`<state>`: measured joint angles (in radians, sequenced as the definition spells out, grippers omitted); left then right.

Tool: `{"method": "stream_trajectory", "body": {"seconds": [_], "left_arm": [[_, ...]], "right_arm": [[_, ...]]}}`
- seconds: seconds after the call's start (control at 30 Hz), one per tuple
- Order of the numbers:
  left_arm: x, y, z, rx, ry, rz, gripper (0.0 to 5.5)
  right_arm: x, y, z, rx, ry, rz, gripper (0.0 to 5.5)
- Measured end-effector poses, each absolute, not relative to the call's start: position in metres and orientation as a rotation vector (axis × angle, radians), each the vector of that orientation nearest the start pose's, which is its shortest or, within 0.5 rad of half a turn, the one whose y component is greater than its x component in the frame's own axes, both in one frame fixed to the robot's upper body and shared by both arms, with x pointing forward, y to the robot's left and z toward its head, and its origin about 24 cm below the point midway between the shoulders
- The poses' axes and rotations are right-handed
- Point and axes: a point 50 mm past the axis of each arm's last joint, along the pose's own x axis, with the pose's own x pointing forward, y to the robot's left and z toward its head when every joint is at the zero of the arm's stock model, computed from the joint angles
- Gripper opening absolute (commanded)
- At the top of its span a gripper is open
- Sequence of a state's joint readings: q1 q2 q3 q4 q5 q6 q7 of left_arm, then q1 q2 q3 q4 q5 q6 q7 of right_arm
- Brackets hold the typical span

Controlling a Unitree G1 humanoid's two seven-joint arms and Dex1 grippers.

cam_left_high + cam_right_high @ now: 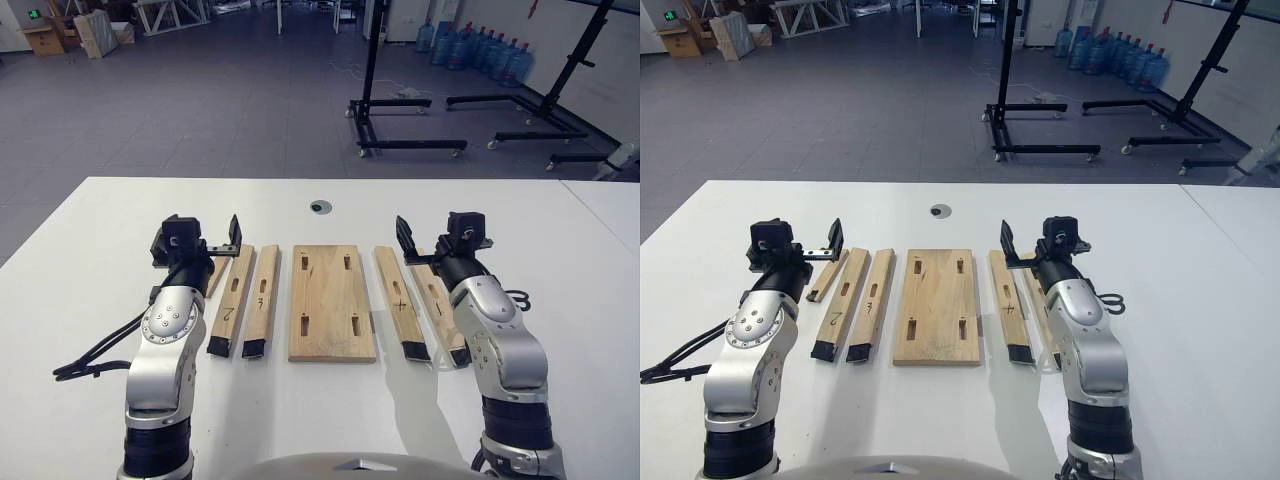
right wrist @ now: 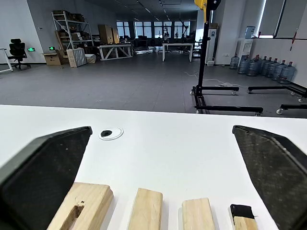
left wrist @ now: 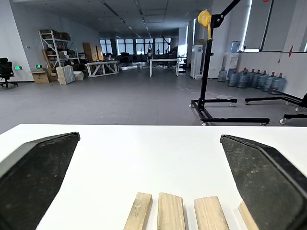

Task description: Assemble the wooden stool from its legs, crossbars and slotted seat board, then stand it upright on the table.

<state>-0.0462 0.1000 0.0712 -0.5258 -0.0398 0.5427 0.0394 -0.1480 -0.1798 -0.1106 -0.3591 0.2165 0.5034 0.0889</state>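
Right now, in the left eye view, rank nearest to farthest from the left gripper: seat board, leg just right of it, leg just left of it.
1. leg just left of the board, near the left gripper.
2. seat board, middle.
3. leg just right of the board, right side.

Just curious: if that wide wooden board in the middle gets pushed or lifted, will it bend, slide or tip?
Probably stiff: the board looks like solid wood. Lying flat on the smooth table, it would likely slide, not tip. Its low edges may be awkward to grasp.
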Motion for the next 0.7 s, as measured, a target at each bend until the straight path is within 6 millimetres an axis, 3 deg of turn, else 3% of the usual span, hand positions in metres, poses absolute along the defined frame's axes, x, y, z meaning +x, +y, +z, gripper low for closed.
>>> {"method": "stream_trajectory", "body": {"seconds": [0.7], "left_arm": [[0.2513, 0.1754, 0.124, 0.048, -0.05, 0.116, 5.38]], "right_arm": [[0.2777, -0.1732, 0.1191, 0.052, 0.003, 0.116, 5.4]]}}
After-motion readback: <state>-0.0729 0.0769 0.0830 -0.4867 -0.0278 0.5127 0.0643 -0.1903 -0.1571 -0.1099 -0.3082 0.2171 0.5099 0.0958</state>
